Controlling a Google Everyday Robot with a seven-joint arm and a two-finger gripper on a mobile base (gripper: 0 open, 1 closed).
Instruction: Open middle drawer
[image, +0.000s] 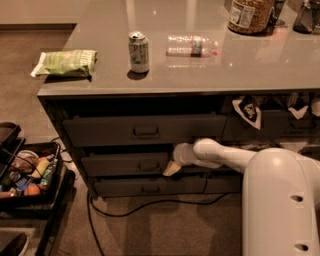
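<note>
The middle drawer (125, 164) is a wide, shallow dark-grey front under the counter, with a small rectangular pull handle (150, 164) at its centre. It lies between a taller top drawer (142, 130) and a bottom drawer (150, 188). My white arm (225, 156) reaches in from the right. My gripper (172, 168) is at the right end of the middle drawer's front, a short way right of the handle and level with it. Its pale tip points down and to the left against the front.
On the grey counter (200, 75) are a soda can (138, 51), a lying water bottle (192, 45), a green snack bag (66, 63) and a jar (250, 14). A black cart (27, 175) with several items stands at the left. A cable (150, 207) runs across the floor.
</note>
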